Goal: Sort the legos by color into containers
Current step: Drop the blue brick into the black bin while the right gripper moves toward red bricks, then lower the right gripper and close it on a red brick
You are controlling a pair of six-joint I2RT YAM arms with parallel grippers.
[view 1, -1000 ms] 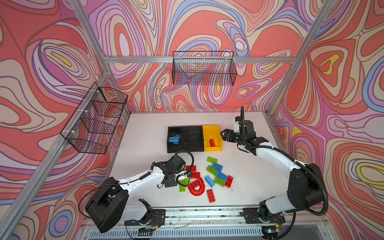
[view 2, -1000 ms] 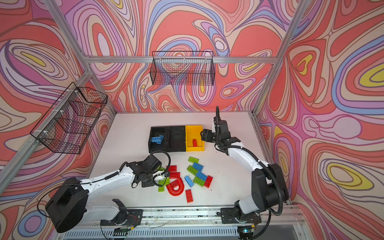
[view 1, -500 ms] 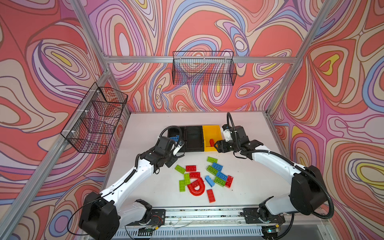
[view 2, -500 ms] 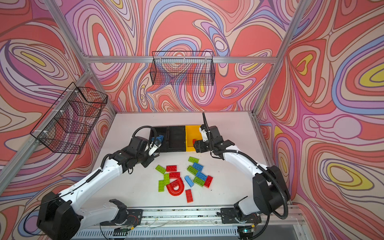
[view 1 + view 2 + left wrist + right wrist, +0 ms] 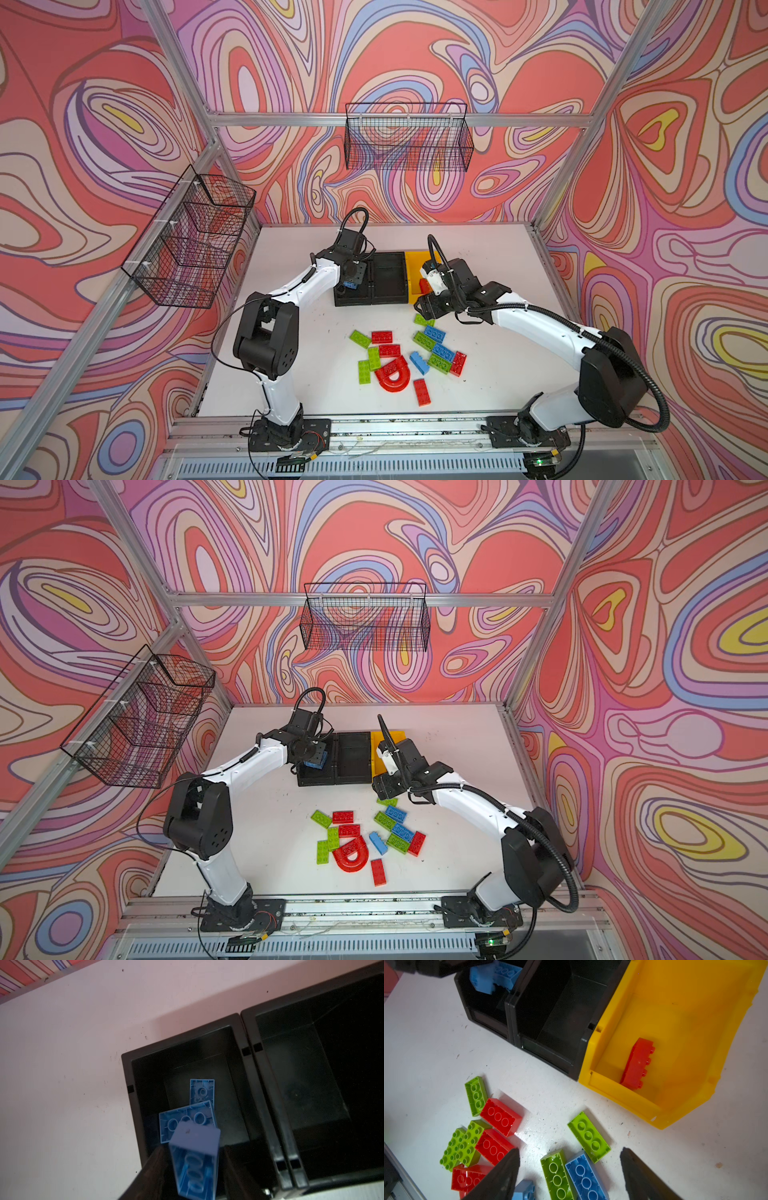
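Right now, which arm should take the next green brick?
Right. The right pincer hangs open and empty, right by a loose green brick. The left pincer is over the end black bin, with a blue brick between its jaws.

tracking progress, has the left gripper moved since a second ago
Yes: the left gripper moved from the loose legos back to above the left black bin.

White-shelled arms (image 5: 307, 286) with black joints, looped black cables, and seemingly matte-black claw fingers (image 5: 500, 1178).
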